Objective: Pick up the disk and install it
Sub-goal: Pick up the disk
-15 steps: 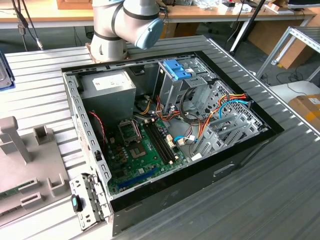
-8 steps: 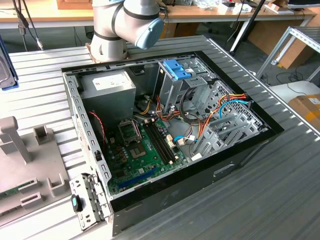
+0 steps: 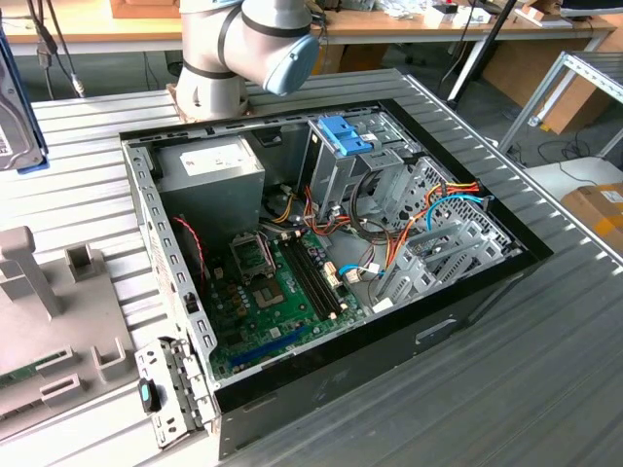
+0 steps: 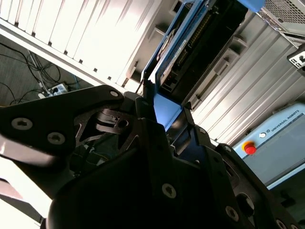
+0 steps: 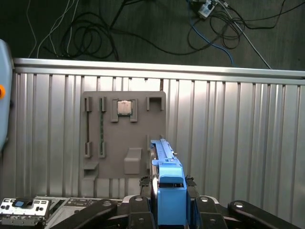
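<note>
exterior view: the disk (image 3: 18,107) stands on edge at the exterior view's left border, above the ribbed desk (image 3: 545,370). it is well apart from the open computer case (image 3: 331,253) and its white-labelled power supply (image 3: 214,170).

second wrist view: the jaws are clenched on the blue carrier tab of the disk (image 4: 205,43), and the drive reaches out beyond them. its label is too oblique to read.

first wrist view: the disk (image 5: 169,176) sits edge-on between the jaws. beyond it lies a grey fixture plate (image 5: 119,133) holding a processor chip (image 5: 125,107).
</note>
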`<action>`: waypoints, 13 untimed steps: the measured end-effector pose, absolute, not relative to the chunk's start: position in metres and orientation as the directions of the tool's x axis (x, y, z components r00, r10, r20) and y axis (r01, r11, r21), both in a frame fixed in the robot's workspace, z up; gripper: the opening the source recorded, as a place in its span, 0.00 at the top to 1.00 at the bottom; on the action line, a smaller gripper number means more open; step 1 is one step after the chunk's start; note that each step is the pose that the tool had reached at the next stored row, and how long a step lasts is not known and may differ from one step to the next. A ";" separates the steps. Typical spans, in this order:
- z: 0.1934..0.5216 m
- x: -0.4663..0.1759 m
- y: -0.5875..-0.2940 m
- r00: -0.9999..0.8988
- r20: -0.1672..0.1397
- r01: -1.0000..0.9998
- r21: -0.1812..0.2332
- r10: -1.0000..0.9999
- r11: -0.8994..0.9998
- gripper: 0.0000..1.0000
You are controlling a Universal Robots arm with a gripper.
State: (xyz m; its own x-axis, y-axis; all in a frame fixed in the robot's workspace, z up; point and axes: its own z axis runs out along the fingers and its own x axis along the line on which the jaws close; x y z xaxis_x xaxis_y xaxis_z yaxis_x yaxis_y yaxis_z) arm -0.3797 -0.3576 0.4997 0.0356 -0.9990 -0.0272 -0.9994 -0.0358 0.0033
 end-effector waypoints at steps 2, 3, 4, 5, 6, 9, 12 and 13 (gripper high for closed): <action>0.500 -0.374 -0.358 0.036 -0.027 -0.999 0.003 -0.999 -0.036 0.64; 0.500 -0.373 -0.358 0.036 -0.027 -0.999 0.003 -0.999 -0.036 0.64; 0.500 -0.373 -0.358 0.036 -0.027 -0.999 0.003 -0.999 -0.036 0.64; 0.500 -0.373 -0.358 0.036 -0.027 -0.999 0.003 -0.999 -0.036 0.64; 0.500 -0.373 -0.358 0.036 -0.027 -0.999 0.003 -0.999 -0.036 0.64; 0.500 -0.372 -0.358 0.036 -0.027 -0.999 0.003 -0.999 -0.036 0.64; 0.500 -0.372 -0.358 0.036 -0.027 -0.999 0.003 -0.999 -0.036 0.64; 0.501 -0.372 -0.358 0.036 -0.027 -0.999 0.003 -0.999 -0.036 0.64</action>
State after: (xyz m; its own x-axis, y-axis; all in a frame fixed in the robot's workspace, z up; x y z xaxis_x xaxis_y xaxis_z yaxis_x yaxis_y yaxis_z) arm -0.3723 -0.3576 0.5006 0.0356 -0.9990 -0.0271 -0.9994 -0.0358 0.0034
